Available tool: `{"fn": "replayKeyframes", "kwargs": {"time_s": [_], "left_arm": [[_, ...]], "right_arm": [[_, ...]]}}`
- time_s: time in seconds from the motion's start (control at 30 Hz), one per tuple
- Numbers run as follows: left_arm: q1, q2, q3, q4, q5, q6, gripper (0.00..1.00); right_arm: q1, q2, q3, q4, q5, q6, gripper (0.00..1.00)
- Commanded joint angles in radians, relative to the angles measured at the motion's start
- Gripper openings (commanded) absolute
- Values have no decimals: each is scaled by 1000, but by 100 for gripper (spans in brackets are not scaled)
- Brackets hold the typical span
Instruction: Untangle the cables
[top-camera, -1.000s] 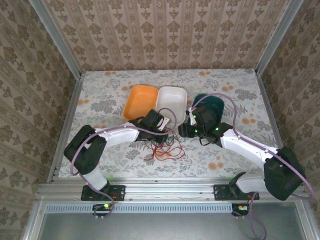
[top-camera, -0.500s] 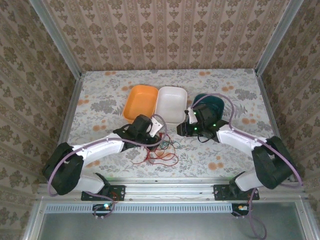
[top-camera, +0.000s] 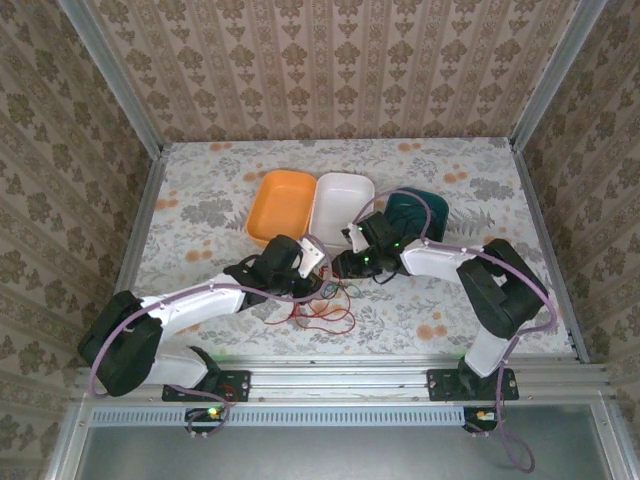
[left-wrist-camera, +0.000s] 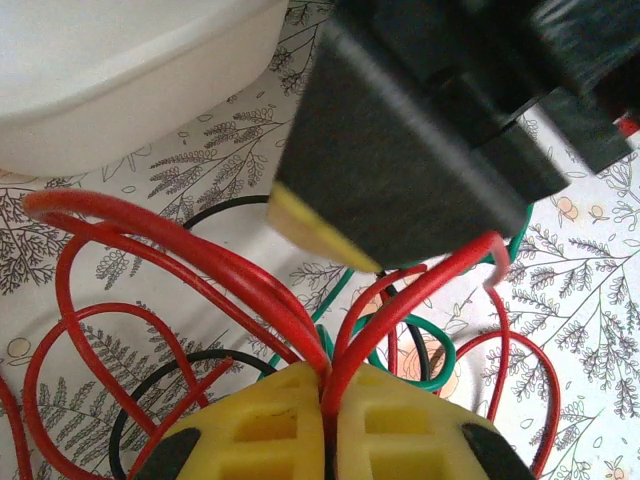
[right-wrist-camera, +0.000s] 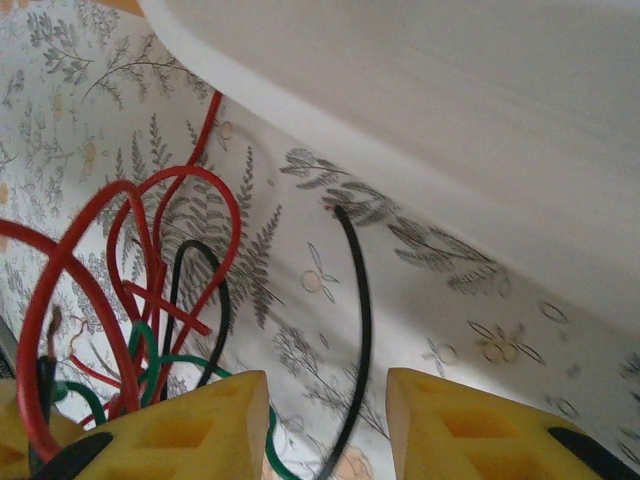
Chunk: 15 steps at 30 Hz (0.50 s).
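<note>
The cables (top-camera: 322, 303) lie in a loose tangle of red, green and black loops on the floral tablecloth, just in front of the white tray (top-camera: 342, 200). My left gripper (left-wrist-camera: 330, 400) is shut on a bundle of red cables (left-wrist-camera: 200, 260) that fan upward out of its yellow pads; green (left-wrist-camera: 430, 375) and black (left-wrist-camera: 225, 210) loops lie beneath. In the top view the left gripper (top-camera: 318, 281) is at the tangle's upper left. My right gripper (right-wrist-camera: 325, 420) is open, with a black cable (right-wrist-camera: 358, 300) running loose between its fingers, and stands close against the left one (top-camera: 341, 266).
An orange tray (top-camera: 280, 205), the white tray (right-wrist-camera: 450, 120) and a dark teal tray (top-camera: 415, 210) stand in a row behind the tangle. The right gripper's black body (left-wrist-camera: 420, 150) hangs just over the left fingers. The white tray's wall is right next to the right gripper.
The right gripper has moved left, in over the tangle beside the left gripper. The left arm lowered its elbow and kept its gripper at the cables.
</note>
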Motion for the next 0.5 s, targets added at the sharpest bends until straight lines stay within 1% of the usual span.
{"fn": "replayKeyframes", "kwargs": {"time_s": [0.0, 0.07, 0.13, 0.23, 0.33, 0.4, 0.47], "left_arm": [[-7, 0, -6, 36, -21, 20, 0], [-7, -2, -7, 42, -27, 19, 0], [-8, -4, -7, 44, -36, 18, 0], [-8, -6, -10, 48, -45, 18, 0], [-8, -6, -15, 50, -53, 15, 0], [-8, -1, -14, 45, -53, 15, 0], [-8, 6, -13, 40, -57, 10, 0]], "right_arm": [[22, 46, 43, -12, -25, 6, 36], [29, 69, 51, -19, -25, 4, 35], [32, 77, 52, -16, -26, 4, 32], [31, 60, 36, -2, 6, 8, 15], [31, 24, 19, 2, 34, -1, 5], [29, -8, 13, -10, 70, -7, 0], [28, -57, 6, -29, 114, -21, 0]]}}
